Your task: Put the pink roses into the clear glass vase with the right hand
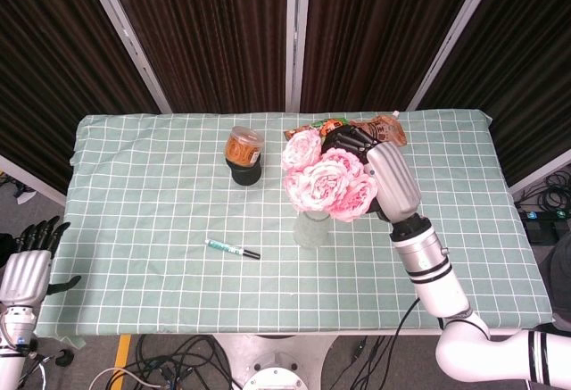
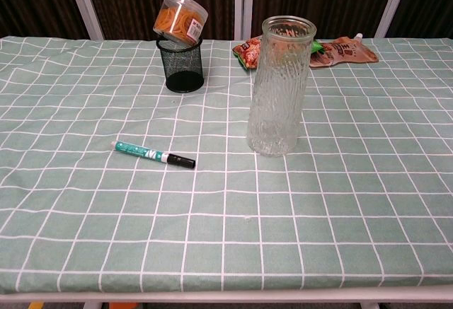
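The right hand (image 1: 379,176) is gripping the pink roses (image 1: 326,183), holding them raised above the clear glass vase (image 2: 278,87) on the bench. The next move calls for lowering the stems straight into its mouth.

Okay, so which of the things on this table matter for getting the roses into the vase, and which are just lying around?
Part of the job:
- pink roses, held up over the vase
- clear glass vase, standing upright and empty
- right hand, holding the roses

Just lying about:
- marker pen
- black mesh cup with an orange-filled jar tilted on top
- snack packets at the back
- left hand, off the table edge
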Motion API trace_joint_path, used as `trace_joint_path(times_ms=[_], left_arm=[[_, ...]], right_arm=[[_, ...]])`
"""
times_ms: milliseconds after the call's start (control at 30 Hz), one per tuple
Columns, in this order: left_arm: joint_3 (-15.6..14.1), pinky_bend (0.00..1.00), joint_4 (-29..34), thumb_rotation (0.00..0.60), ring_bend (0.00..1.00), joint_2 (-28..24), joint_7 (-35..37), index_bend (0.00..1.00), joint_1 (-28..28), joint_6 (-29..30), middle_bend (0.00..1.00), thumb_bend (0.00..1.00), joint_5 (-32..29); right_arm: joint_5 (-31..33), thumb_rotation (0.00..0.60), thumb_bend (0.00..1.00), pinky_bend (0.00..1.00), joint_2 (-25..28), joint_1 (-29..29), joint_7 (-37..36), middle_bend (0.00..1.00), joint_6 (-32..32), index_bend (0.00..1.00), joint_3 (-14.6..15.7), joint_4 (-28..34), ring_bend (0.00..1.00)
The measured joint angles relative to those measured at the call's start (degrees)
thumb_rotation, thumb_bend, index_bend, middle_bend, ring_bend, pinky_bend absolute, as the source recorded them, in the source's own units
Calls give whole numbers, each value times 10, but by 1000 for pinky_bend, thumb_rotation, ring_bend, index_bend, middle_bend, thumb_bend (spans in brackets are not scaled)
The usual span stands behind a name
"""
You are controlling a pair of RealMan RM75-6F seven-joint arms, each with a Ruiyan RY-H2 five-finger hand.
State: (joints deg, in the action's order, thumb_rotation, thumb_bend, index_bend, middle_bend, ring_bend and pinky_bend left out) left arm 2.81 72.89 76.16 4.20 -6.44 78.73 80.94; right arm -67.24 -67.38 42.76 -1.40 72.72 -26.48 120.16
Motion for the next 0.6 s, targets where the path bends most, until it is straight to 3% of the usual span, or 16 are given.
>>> trace_joint_path(times_ms=[400,600], left_arm=[[0,45,-6,600,0,4,1,114,-3,-3,36,69,1],[-1,45,-9,600,0,5,3,114,-2,-6,36,68,-1]], right_arm=[[51,600,214,490,-36,-3,-91,453,-21,549,-9,-1,290],[65,600,209,491,-51,-5,-113,453,-45,549,3,-29,290]])
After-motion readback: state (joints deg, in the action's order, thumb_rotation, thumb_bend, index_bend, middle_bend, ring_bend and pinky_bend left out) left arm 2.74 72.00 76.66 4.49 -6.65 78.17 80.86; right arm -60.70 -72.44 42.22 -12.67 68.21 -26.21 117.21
